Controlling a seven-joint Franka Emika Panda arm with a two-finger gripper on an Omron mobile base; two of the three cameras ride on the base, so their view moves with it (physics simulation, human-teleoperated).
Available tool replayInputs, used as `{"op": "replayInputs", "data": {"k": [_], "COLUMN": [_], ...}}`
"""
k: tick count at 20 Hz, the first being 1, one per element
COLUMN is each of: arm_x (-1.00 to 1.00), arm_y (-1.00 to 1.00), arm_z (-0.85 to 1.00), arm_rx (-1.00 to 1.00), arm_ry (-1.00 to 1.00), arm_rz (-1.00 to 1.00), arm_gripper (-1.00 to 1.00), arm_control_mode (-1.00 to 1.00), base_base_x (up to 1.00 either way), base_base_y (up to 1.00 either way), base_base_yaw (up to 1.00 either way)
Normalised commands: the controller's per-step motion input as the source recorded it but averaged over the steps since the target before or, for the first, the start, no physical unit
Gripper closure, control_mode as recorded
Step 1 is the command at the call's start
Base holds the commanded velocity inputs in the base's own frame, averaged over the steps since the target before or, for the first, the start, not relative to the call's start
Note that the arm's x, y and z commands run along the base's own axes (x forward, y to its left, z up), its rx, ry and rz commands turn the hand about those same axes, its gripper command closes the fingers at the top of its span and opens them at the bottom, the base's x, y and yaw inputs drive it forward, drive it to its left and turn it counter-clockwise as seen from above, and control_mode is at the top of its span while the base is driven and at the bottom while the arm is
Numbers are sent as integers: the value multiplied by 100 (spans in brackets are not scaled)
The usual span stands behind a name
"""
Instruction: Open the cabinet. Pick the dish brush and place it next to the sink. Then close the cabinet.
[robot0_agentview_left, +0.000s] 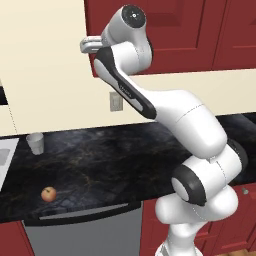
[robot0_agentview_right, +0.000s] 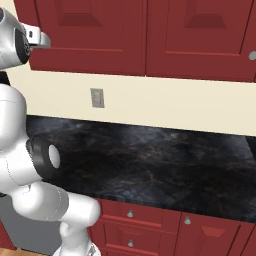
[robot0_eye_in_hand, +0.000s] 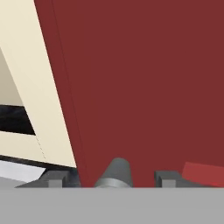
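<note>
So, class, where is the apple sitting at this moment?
In the left base view, the apple rests on the dark counter near its front edge, left of the arm and below the small white cup.

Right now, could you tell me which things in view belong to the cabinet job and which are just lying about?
Job: dark red raised-panel wall cabinet, its small grey knob, pale sink rim.
Lying about: red apple, translucent white cup, grey wall outlet.
</note>
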Motion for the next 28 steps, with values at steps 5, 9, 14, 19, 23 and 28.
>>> {"op": "replayInputs", "data": {"k": [5,9,14,19,23,28], "arm_x": [40,50,11,-4,-41,-45], "arm_y": [0,0,0,-16,-73,-80], "arm_z": [-39,-42,-3,0,0,0], "arm_rx": [0,0,0,0,4,5], "arm_ry": [-9,-13,-1,0,-5,-9], "arm_rz": [0,0,0,0,-6,-5], "arm_gripper": [100,100,100,100,100,100], "arm_control_mode": [-100,-100,-100,-100,-100,-100], "base_base_x": [0,0,0,0,0,0], "base_base_y": [0,0,0,0,0,0], "base_base_yaw": [0,0,0,0,0,0]}}
